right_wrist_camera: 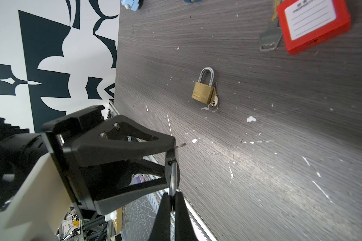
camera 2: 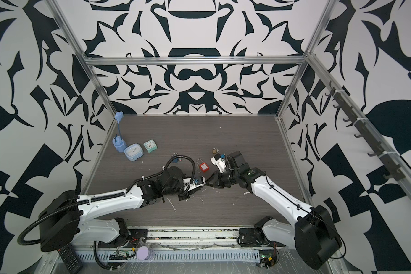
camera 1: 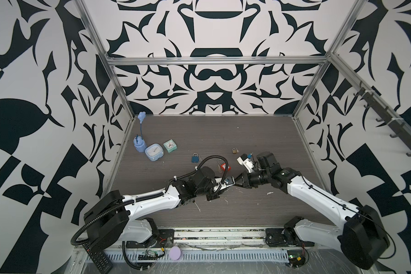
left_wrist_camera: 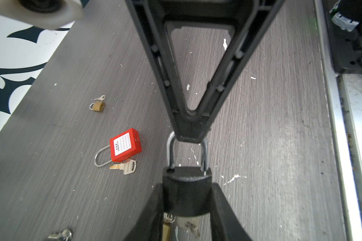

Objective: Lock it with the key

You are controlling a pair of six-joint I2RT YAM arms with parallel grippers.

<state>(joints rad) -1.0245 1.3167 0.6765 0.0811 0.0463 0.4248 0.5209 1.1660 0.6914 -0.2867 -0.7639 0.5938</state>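
Grey wood-grain tabletop [camera 1: 259, 213], black-and-white patterned walls all round.

Nearest, mid-table: both arms meet tip to tip.
- We note the left gripper [left_wrist_camera: 187, 186] closed narrow on the body of the black padlock [left_wrist_camera: 186, 194], one of its fingers [left_wrist_camera: 153, 208] on each side.
- Right gripper [left_wrist_camera: 189, 135] pressed together, pinching the crown of the silver shackle [left_wrist_camera: 171, 152].
- Keys [left_wrist_camera: 189, 225] hang under the padlock, blurred and cut by the frame edge. We cannot tell whether one sits in the keyhole.
- In both top views the grippers hide the padlock itself.

Beyond:
- Red padlock [camera 2: 204, 166] lies flat, with a loose key [left_wrist_camera: 125, 167] touching it. A black cable loop [camera 1: 211, 156] crosses it in a top view.

Further back:
- Blue padlock [camera 1: 195, 158], then a small brass padlock [camera 1: 234, 150].
- We cannot make out their keys from above.
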